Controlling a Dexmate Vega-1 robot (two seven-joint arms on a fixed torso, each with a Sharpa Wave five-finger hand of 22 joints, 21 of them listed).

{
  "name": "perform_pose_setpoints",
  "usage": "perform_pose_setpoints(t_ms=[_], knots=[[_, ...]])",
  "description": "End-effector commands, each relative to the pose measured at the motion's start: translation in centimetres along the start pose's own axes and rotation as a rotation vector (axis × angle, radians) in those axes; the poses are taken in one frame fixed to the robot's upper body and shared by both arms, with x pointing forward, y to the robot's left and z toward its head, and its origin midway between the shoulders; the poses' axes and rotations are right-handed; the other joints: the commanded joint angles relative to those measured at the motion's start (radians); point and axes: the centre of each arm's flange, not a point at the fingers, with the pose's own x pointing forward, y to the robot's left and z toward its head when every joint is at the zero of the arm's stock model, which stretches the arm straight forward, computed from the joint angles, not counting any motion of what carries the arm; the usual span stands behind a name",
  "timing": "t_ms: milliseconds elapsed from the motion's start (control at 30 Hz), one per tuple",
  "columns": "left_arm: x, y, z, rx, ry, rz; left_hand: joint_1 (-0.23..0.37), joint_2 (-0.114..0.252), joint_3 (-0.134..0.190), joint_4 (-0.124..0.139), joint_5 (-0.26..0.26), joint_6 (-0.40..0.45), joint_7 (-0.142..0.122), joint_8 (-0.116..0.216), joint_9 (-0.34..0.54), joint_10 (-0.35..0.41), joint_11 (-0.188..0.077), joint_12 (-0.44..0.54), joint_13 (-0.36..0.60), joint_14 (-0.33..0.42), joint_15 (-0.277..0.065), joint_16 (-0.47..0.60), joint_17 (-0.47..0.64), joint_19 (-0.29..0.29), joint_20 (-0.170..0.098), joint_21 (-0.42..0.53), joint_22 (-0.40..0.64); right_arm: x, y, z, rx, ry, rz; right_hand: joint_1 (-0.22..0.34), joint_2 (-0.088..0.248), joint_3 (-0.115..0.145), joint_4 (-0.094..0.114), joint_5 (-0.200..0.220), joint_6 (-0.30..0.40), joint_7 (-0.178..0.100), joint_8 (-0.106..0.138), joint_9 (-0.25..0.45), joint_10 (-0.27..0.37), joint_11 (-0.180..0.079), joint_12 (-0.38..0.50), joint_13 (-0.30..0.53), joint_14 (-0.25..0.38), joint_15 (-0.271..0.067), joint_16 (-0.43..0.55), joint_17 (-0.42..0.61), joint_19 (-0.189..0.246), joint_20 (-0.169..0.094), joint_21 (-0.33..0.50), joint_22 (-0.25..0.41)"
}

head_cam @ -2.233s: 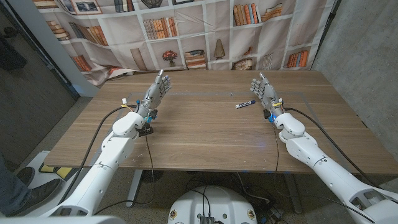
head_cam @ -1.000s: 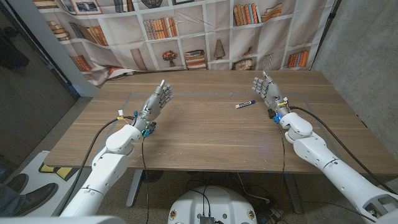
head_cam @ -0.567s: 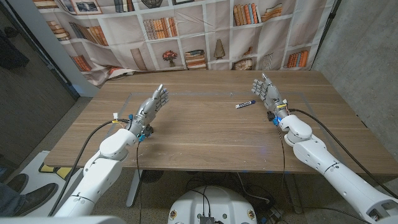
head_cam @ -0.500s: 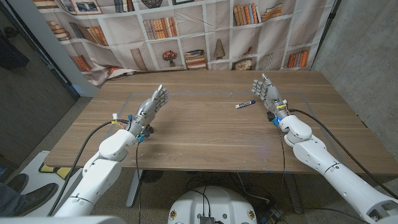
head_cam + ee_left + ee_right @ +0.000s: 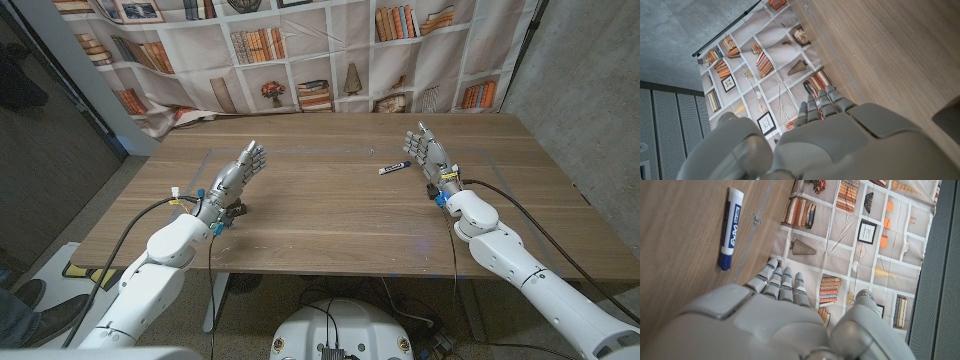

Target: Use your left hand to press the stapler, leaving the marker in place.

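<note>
At left-centre of the frame, the left hand (image 5: 238, 169) hangs empty, fingers spread, hiding the likely stiff, springy stapler (image 5: 233, 210); press its top. Marker (image 5: 394, 167) lies right of centre on the desk (image 5: 320, 215).

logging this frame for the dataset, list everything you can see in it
table: one, brown wood, spans the middle of the head view
marker: one, white with blue label and cap, lying on the table just left of the right hand
stapler: one, black, on the table by the left wrist, partly hidden
backdrop: one, printed bookshelf cloth, behind the table
shoe: dark, on the floor at the head view's bottom left
left hand: grey, fingers apart, holds nothing, left side of the table
right hand: grey, fingers apart, holds nothing, right side
</note>
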Motion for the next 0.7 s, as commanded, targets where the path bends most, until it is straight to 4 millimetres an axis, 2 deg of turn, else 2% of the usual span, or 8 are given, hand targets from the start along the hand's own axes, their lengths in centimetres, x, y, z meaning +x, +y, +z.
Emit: perform_pose_setpoints(t_ms=[33,300,700], knots=[[-0.6,1.1,-0.2,-0.004,-0.028,-0.068,0.009,0.001,-0.002,-0.005,-0.003,0.008,0.003,0.003,0.003,0.009,-0.004,0.002,0.005,0.009,-0.001,0.001,0.001,0.008,-0.004,0.003,0.001,-1.4,0.6,0.3,-0.025,0.009,-0.019,0.004,0.006,-0.002,0.001,-0.004,0.009,-0.002,0.001,0.002,0.009,0.002,-0.002,0.003,0.01,0.0,-0.003,0.004,0.011,0.002,-0.002,0.005],[-2.3,1.2,-0.2,0.013,-0.036,-0.056,0.01,0.002,-0.004,-0.005,-0.004,0.011,0.003,0.002,0.003,0.011,-0.005,0.001,0.005,0.014,0.001,0.001,0.002,0.009,-0.004,0.002,0.002,-2.0,0.8,0.5,-0.036,0.012,-0.025,0.004,0.006,-0.002,0.001,-0.004,0.009,-0.002,0.0,0.002,0.009,0.002,-0.003,0.003,0.011,0.0,-0.004,0.004,0.013,0.001,-0.003,0.005],[-5.1,1.8,-1.4,0.034,-0.034,-0.018,0.014,0.003,-0.009,-0.006,-0.005,0.033,0.006,0.006,0.004,0.03,-0.006,0.002,0.005,0.036,-0.003,0.004,0.002,0.03,0.001,0.006,0.002,-1.9,0.8,1.1,-0.052,0.01,-0.021,0.003,0.007,-0.003,0.001,-0.004,0.011,-0.002,-0.001,0.002,0.013,0.002,-0.004,0.003,0.013,-0.001,-0.006,0.004,0.018,-0.002,-0.005,0.005]])
